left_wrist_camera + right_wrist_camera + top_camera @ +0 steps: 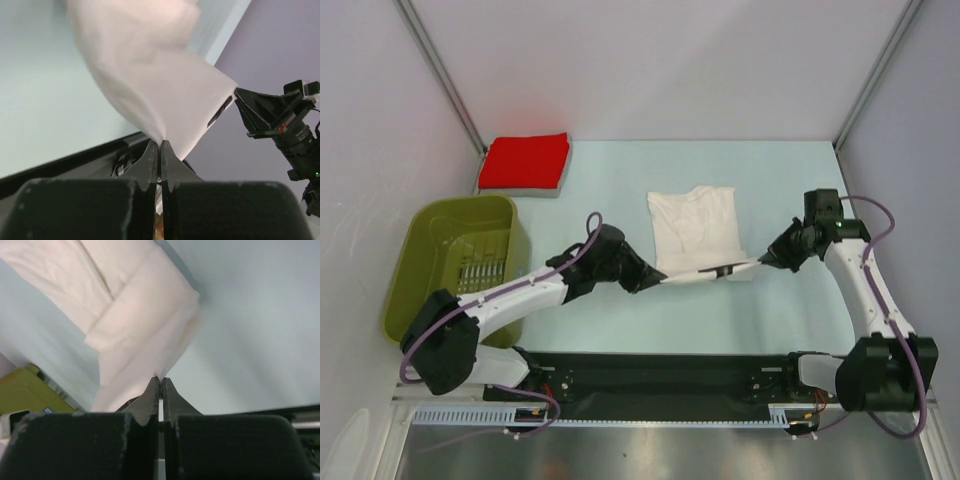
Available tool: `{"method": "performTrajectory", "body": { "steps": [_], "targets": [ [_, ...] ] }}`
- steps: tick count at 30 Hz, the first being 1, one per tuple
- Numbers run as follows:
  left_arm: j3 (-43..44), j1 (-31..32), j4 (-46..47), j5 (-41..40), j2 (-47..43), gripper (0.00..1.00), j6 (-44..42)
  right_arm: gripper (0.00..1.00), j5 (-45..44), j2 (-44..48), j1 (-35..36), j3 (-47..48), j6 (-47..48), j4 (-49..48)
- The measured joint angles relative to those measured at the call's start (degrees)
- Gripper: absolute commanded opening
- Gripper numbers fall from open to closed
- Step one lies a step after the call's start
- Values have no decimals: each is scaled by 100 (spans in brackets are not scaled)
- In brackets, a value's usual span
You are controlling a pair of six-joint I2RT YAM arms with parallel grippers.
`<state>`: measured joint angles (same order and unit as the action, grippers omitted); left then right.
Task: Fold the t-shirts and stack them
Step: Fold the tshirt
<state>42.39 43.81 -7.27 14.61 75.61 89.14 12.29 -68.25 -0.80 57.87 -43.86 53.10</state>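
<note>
The white t-shirt (695,226) lies partly folded at the table's middle, its near edge lifted and stretched between my two grippers, black print showing on that edge. My left gripper (660,279) is shut on the shirt's near left corner; in the left wrist view the cloth (165,95) rises from the closed fingertips (160,145). My right gripper (763,260) is shut on the near right corner; in the right wrist view the cloth (135,325) runs from the closed fingertips (161,381). The red t-shirt (526,160) lies folded at the back left.
The olive-green basket (415,265) stands at the left beside my left arm and shows at the right wrist view's lower left (25,390). The red shirt rests on a grey pad (557,186). White walls enclose the table.
</note>
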Motion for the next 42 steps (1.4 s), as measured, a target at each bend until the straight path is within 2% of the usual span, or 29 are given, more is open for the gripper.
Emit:
{"method": "performTrajectory", "body": {
  "steps": [9, 14, 22, 31, 42],
  "targets": [
    [1650, -1010, -282, -26, 1276, 0, -931, 0, 179, -2096, 39, 1602, 195, -763],
    [2188, -1419, -55, 142, 2262, 0, -970, 0, 310, -3298, 74, 2824, 260, -896],
    [2846, -1799, 66, 313, 3027, 0, -970, 0, 654, -4760, 111, 4339, 365, -964],
    [3598, -2212, 214, 389, 3637, 0, -966, 0, 1008, -5772, 122, 5829, 363, -817],
    [4068, -2361, 234, 466, 4330, 0, -964, 0, 1176, -6544, 122, 6452, 245, -966]
  ]
}}
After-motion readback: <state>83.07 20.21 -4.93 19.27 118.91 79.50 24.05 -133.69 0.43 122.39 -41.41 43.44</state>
